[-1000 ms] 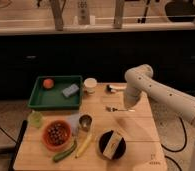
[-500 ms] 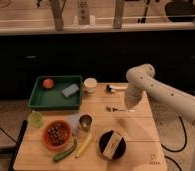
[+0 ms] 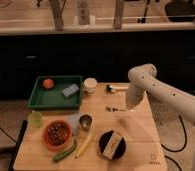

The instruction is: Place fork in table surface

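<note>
The slim silver fork [image 3: 116, 108] lies flat on the light wooden table surface [image 3: 141, 130], right of centre, tines pointing left. My gripper [image 3: 131, 106] hangs at the end of the white arm, right at the fork's handle end, low over the wood. The handle end is partly hidden by the gripper. The thicker utensil with a dark head and white handle [image 3: 116, 88] lies near the table's back edge.
A green tray [image 3: 41, 100] at the back left holds an orange and a blue sponge. A white cup [image 3: 90, 85] stands just right of the tray. A metal cup [image 3: 85, 122], a red bowl [image 3: 56, 134], a black bowl [image 3: 112, 144], a banana and a green vegetable stand toward the front.
</note>
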### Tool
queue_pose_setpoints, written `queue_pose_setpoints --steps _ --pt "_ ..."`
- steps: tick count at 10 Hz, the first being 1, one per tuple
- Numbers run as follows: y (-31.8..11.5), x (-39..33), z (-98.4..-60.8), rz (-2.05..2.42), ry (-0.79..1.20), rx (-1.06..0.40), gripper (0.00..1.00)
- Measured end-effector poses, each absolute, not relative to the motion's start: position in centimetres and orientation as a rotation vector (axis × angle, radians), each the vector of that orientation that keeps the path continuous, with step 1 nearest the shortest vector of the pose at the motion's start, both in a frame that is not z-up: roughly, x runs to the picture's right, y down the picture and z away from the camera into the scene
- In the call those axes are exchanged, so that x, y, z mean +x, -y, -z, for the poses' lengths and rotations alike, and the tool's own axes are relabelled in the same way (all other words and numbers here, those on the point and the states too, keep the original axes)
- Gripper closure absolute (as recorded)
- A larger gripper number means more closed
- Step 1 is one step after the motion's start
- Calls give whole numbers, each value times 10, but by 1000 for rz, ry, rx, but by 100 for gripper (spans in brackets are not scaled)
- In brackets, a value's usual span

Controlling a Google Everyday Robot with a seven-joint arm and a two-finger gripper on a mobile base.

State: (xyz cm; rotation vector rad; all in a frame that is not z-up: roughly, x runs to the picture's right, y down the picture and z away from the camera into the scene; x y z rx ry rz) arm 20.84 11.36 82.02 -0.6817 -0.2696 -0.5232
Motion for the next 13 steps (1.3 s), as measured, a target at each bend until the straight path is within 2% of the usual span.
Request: queue_pose_setpoints --steps 1,8,9,13 --pt "-113 210 -819 527 272 -682 91" --pt "-108 191 -838 467 228 -654 24" --pt "-110 186 -843 462 227 -656 21" --pt "-118 165 -870 438 219 -669 20"
